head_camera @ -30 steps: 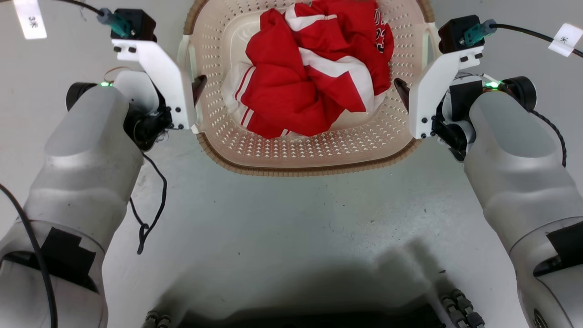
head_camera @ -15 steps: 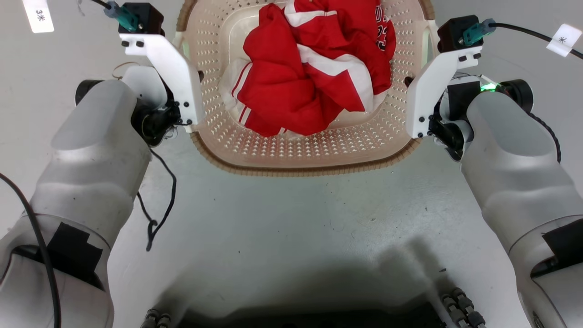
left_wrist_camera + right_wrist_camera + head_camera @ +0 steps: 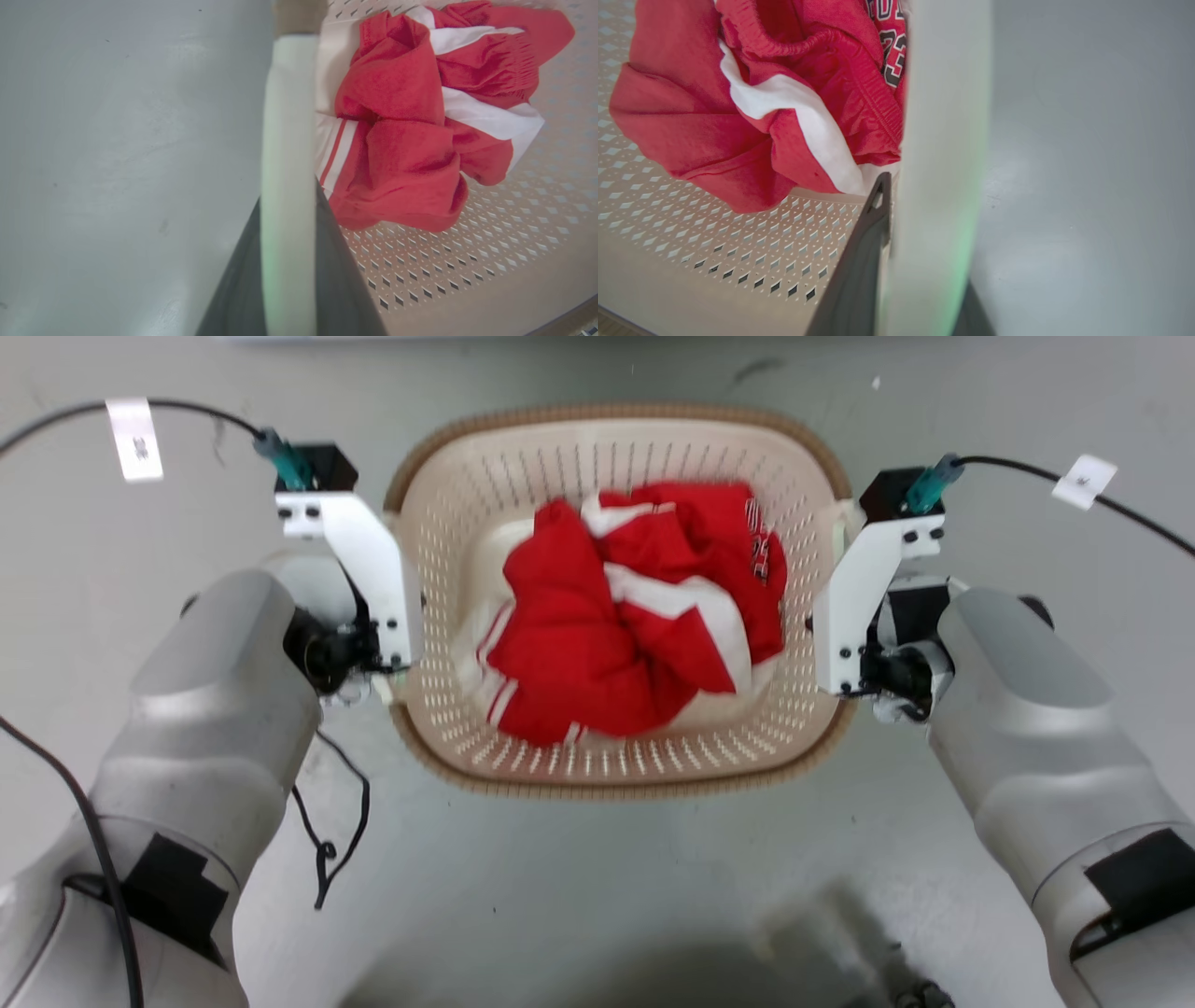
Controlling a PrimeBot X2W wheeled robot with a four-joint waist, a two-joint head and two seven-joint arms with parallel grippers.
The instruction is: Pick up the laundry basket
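Observation:
The laundry basket, cream, perforated and brown-rimmed, sits between my two arms on the grey floor. Red and white clothes lie in it. My left gripper is at the basket's left side. In the left wrist view, the white side handle runs between its dark fingers, and the gripper is shut on it. My right gripper is at the right side, likewise shut on the other white handle. White camera brackets hide the fingers in the head view.
A loose black cable hangs from my left forearm over the floor. Tagged cables run off both wrists. Grey floor surrounds the basket on all sides. A dark shadow lies at the bottom edge of the head view.
Both grippers have closed inward from beside the basket onto its side handles. The head camera has shifted, so the whole basket now shows lower in the picture.

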